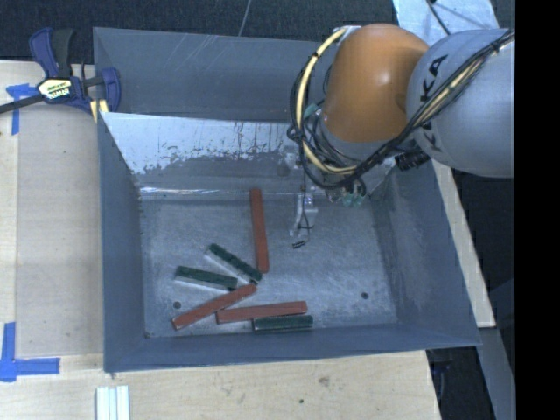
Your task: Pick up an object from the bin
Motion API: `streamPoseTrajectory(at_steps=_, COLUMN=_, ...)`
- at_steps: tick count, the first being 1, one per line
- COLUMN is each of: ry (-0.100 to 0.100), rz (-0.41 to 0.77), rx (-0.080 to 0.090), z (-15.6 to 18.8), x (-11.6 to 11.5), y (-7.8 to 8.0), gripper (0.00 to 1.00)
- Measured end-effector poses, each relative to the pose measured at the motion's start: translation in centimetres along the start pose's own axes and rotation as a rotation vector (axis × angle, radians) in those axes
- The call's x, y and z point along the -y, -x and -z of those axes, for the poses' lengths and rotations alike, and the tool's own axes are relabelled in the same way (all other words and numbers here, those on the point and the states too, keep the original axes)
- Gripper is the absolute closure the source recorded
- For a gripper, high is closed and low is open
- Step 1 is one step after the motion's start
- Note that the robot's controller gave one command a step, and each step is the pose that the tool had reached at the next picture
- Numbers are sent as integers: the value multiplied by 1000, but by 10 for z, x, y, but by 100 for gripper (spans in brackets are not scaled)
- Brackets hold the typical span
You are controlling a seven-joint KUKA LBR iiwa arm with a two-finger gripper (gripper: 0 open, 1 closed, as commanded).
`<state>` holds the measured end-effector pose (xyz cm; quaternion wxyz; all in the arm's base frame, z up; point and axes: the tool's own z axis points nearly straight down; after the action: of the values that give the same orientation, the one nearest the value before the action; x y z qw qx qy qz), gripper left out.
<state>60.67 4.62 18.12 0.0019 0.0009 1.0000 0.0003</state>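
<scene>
My gripper [301,234] hangs below the orange-covered wrist over the bin's floor, a little right of the middle, with nothing seen in it. Closest to it, just to its left, lies a long reddish-brown stick [259,230] that runs from the back wall toward the front. At that stick's near end a short dark green stick [234,262] lies slanted. The gripper touches neither of them.
Further sticks lie at the front left of the bin: a dark green one [206,277], two reddish-brown ones [214,307] [262,312] and another dark green one [283,324] by the front wall. Bare floor stretches to the gripper's right.
</scene>
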Motion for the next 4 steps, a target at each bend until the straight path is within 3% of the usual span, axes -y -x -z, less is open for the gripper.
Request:
streamPoseTrajectory(at_steps=1, ry=0, rz=0, rx=0, z=-1, x=0, y=0, gripper=0)
streamPoseTrajectory(at_steps=2, ry=0, rz=-48, rx=3, z=-72, x=-37, y=-32, gripper=0)
streamPoseTrajectory(at_steps=3, ry=-1, rz=-125, rx=-10, z=-101, x=-50, y=-31, gripper=0)
streamPoseTrajectory(at_steps=4, ry=0, rz=-27, rx=-4, z=-110, x=-8, y=-48, gripper=100)
